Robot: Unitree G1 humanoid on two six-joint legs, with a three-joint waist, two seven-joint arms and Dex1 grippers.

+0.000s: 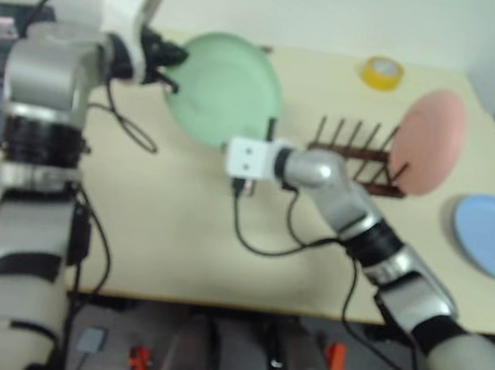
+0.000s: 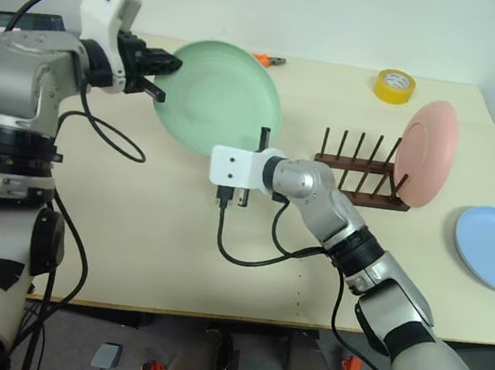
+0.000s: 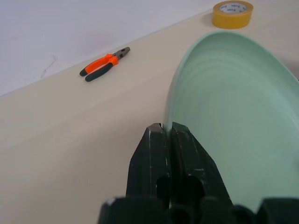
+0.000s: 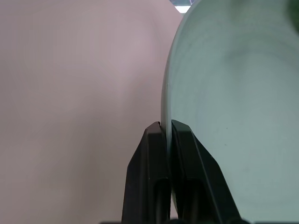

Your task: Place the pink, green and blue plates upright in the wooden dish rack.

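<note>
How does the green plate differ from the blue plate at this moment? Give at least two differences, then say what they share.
The green plate is lifted off the table, tilted nearly on edge; the blue plate lies flat on the table. The green plate is pinched at its rim by both the left gripper and the right gripper; nothing touches the blue plate. The green plate is left of the wooden dish rack, the blue one right of it. Both are plain, round and outside the rack.
</note>
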